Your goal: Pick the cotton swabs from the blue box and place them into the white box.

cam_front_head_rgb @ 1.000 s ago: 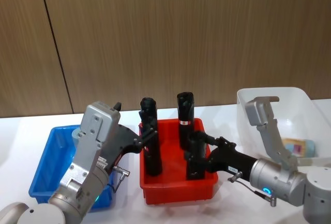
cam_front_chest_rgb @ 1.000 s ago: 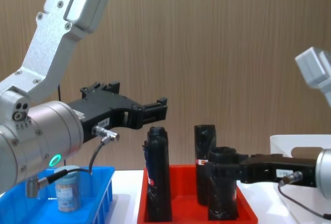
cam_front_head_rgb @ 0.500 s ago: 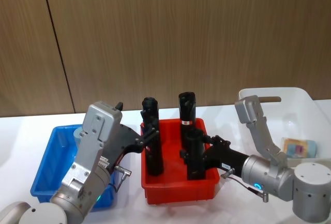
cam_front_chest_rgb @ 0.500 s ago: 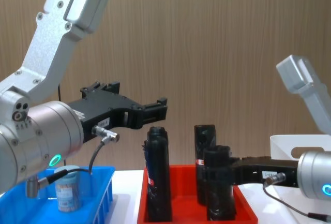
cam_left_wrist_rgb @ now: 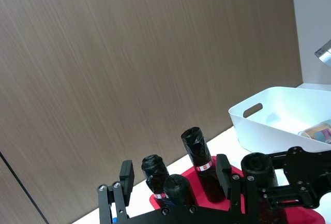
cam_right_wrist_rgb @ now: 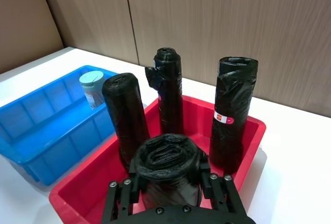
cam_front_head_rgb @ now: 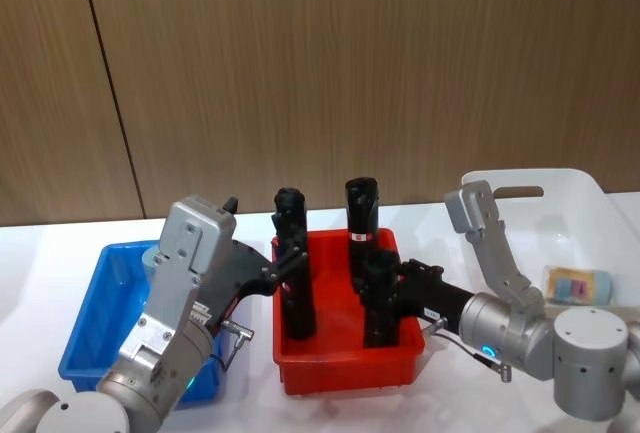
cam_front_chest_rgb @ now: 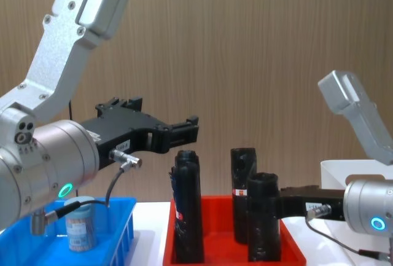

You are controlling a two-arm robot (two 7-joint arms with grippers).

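Red tray (cam_front_head_rgb: 345, 368) in the middle of the desk (cam_front_head_rgb: 40, 243) as landmark: right gripper (cam_front_head_rgb: 385, 293) over it, fingers closing on a black roll (cam_front_head_rgb: 379, 298), seemingly to clear it aside; left gripper (cam_front_head_rgb: 285, 265) above its left edge, fingers spread and empty. Left of the tray, a cotton swab jar (cam_front_chest_rgb: 80, 224) upright in the blue box (cam_front_head_rgb: 95, 323); right of it, another jar (cam_front_head_rgb: 578, 283) lying in the white box (cam_front_head_rgb: 530, 188). Compared with a second ago, right gripper shifted slightly toward the tray's middle, left gripper unmoved.

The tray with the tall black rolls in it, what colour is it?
The tray is bright red, clearest in the right wrist view.

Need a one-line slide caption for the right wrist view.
Right tool closing on black roll in red tray; cotton swabs in blue box.
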